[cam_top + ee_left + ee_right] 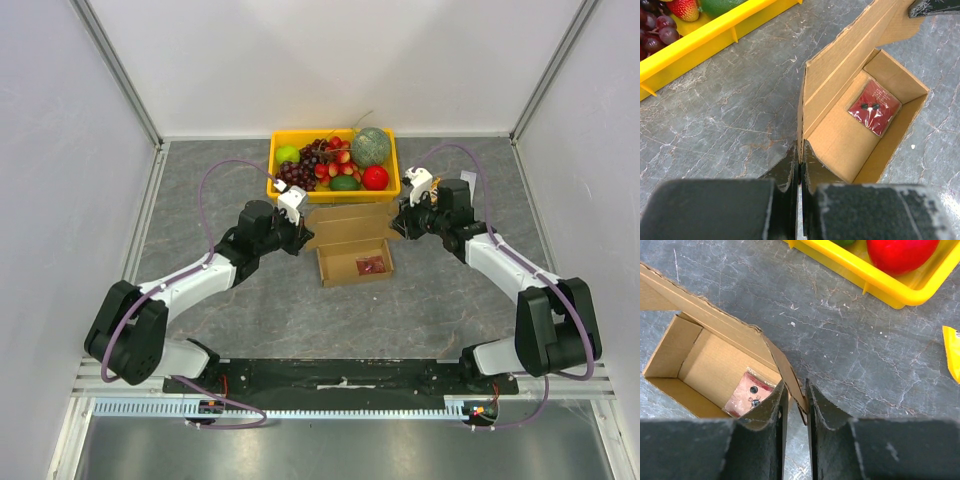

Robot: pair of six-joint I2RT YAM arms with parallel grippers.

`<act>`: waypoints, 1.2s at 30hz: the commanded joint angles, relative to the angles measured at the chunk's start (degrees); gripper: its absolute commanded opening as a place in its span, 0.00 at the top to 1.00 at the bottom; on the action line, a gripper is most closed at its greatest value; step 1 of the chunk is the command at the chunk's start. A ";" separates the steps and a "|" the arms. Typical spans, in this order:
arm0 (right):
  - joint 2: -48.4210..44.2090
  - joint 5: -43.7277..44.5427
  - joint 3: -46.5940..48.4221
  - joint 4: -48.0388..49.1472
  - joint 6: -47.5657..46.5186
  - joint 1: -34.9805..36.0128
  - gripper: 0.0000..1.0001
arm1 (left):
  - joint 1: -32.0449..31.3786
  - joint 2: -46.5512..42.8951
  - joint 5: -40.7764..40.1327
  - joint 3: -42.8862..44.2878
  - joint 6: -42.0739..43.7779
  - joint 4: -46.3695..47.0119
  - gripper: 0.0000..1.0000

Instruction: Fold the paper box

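The brown paper box (pixel 345 262) lies open in the middle of the table, its lid (pixel 345 218) raised at the far side. A small dark-red packet (pixel 371 265) lies inside it. My left gripper (pixel 298 232) is at the lid's left end. In the left wrist view the left gripper (pixel 800 150) is shut on the thin cardboard side flap (pixel 802 107). My right gripper (pixel 400 222) is at the lid's right end. In the right wrist view the right gripper (pixel 795 390) has a narrow gap, and the right side flap (pixel 785 370) slants between its fingers, unclamped.
A yellow tray (pixel 272 165) full of fruit stands just behind the box, close to both grippers. Its rim shows in the left wrist view (pixel 715 32) and the right wrist view (pixel 880 287). A yellow scrap (pixel 952 357) lies right of the box.
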 commanded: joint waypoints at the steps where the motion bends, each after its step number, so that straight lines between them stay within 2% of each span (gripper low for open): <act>1: 1.03 -1.29 2.48 2.05 1.33 -0.16 0.74 | 0.18 0.40 1.15 2.32 1.31 1.85 0.98; 9: 0.86 -2.53 1.17 4.33 2.56 -0.16 0.80 | 0.18 0.93 1.76 2.49 0.35 2.12 0.98; 15: -2.04 -2.44 -3.05 11.00 6.60 0.80 0.88 | 0.09 0.93 1.24 2.40 -2.55 2.47 0.98; 21: -6.53 2.21 -7.54 15.06 8.01 4.05 0.93 | -0.79 0.32 -2.01 1.79 -5.27 3.00 0.98; 28: -10.66 7.75 -10.96 16.99 9.59 7.57 0.93 | -4.12 -0.12 -10.09 1.88 -8.26 2.91 0.94; 36: -14.44 18.02 -14.83 19.89 13.10 12.58 0.96 | -9.57 -0.21 -23.80 2.40 -13.27 1.33 0.93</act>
